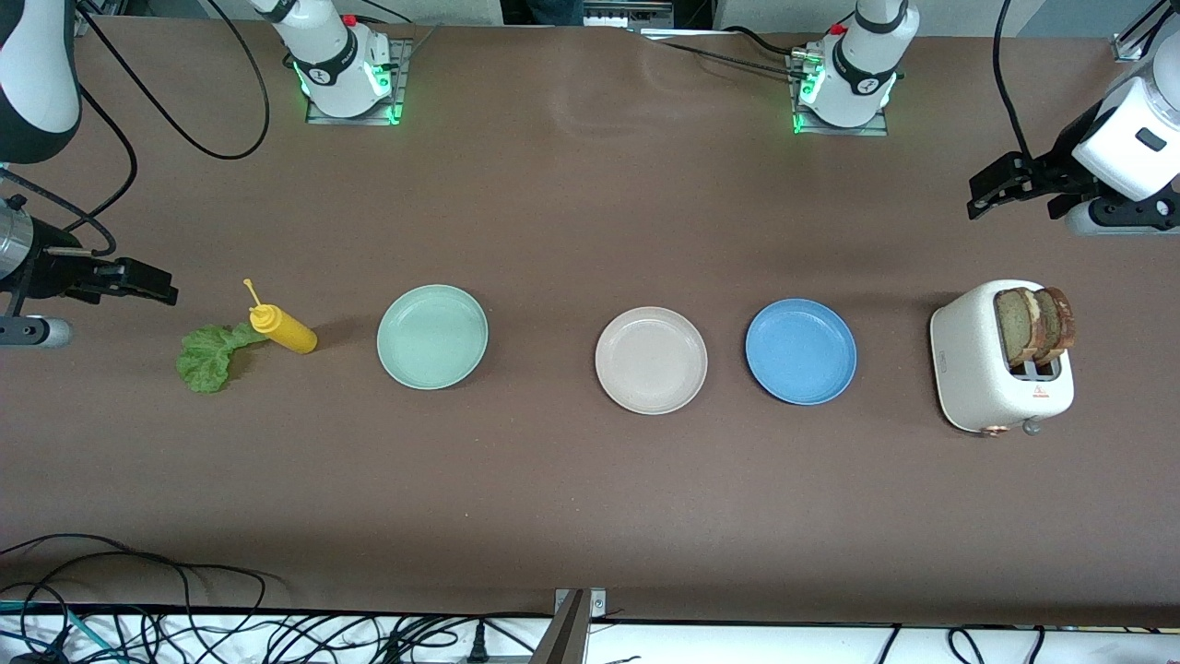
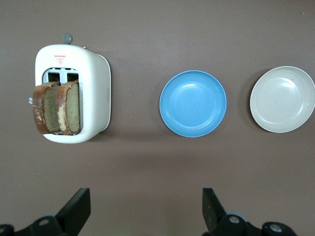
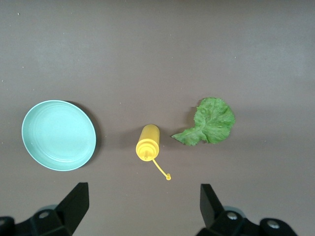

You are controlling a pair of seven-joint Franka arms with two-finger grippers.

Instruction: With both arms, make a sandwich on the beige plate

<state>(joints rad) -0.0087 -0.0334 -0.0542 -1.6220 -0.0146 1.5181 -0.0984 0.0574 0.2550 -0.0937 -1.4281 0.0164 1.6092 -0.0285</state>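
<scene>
On the brown table [image 1: 572, 212] the beige plate [image 1: 651, 360] sits bare between mint plate [image 1: 432, 336] and blue plate [image 1: 800, 350], while the left gripper [image 2: 142, 209] gapes above bare table near the toaster and the right gripper [image 3: 142, 206] gapes above bottle [image 3: 147, 142] and lettuce [image 3: 210, 123].

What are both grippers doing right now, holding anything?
Left gripper: open, empty, up over the table near the toaster.
Right gripper: open, empty, up over the table near the lettuce leaf.

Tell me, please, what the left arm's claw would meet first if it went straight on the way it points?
Probably only the bare brown table. The open left claw points down at empty surface, short of the white toaster and round blue plate, though depth is uncertain.
</scene>
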